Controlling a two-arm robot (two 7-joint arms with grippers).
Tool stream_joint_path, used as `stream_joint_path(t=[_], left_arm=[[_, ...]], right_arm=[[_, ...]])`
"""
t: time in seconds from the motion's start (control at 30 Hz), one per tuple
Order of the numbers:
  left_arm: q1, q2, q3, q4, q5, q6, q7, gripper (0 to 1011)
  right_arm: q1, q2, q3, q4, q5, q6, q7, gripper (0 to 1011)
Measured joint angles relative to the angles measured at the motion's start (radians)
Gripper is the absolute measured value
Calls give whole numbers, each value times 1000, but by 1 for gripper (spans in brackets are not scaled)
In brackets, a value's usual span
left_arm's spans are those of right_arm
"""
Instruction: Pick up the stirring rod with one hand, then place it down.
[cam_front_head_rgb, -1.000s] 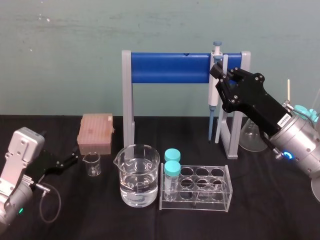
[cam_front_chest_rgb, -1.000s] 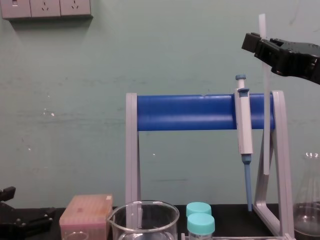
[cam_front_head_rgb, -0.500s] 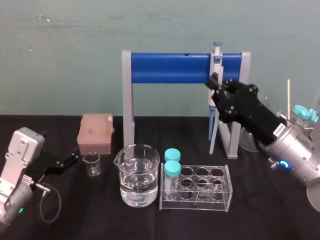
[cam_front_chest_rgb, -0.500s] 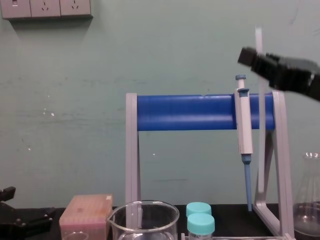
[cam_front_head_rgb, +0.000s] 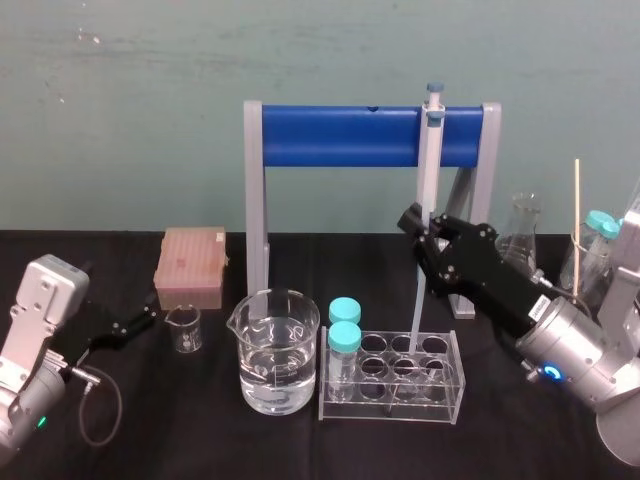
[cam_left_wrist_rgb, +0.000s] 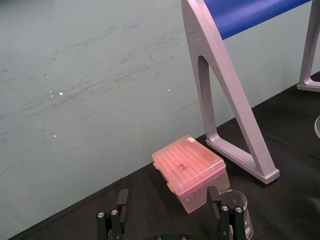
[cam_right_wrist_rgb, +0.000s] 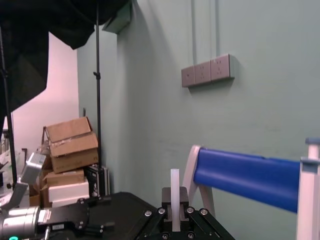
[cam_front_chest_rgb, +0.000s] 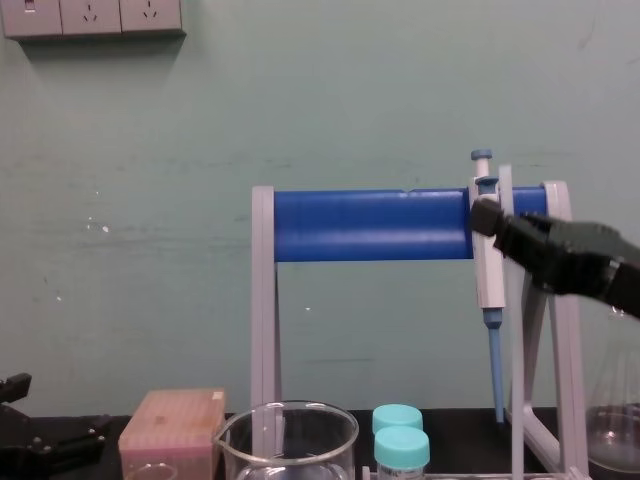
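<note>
My right gripper (cam_front_head_rgb: 418, 226) has come down from above the blue stand (cam_front_head_rgb: 340, 136) to below its bar, fingers pinching the stirring rod (cam_front_head_rgb: 413, 312) upright. The rod's lower end now hangs just over the tube rack (cam_front_head_rgb: 440, 392) on the bench, so I judge the put-down is under way. My left gripper (cam_front_head_rgb: 138, 321) sits parked, fingers spread.

A pale green wall (cam_front_chest_rgb: 150, 250), scuffed and flecked white, stands behind a black table (cam_front_head_rgb: 200, 440). A row of sockets (cam_front_chest_rgb: 92, 17) sits high on it, with conduits (cam_right_wrist_rgb: 193, 30) running up. Off to one side, cardboard boxes (cam_right_wrist_rgb: 70, 145) are stacked under a black drape (cam_right_wrist_rgb: 45, 25), near a thin pole (cam_right_wrist_rgb: 97, 110).
</note>
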Motion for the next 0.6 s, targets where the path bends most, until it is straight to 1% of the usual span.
stream_joint_path(t=[0.33,0.37,0.6], left_arm=[[0,0,0,0,0,0,0,1000],[0,0,0,0,0,0,0,1000],[0,0,0,0,0,0,0,1000]], right_arm=[[13,-25,-21,74,-12,-6,2,70],[13,-25,-21,74,-12,-6,2,70],[21,-41,-36,126,-34,-10,2,70]])
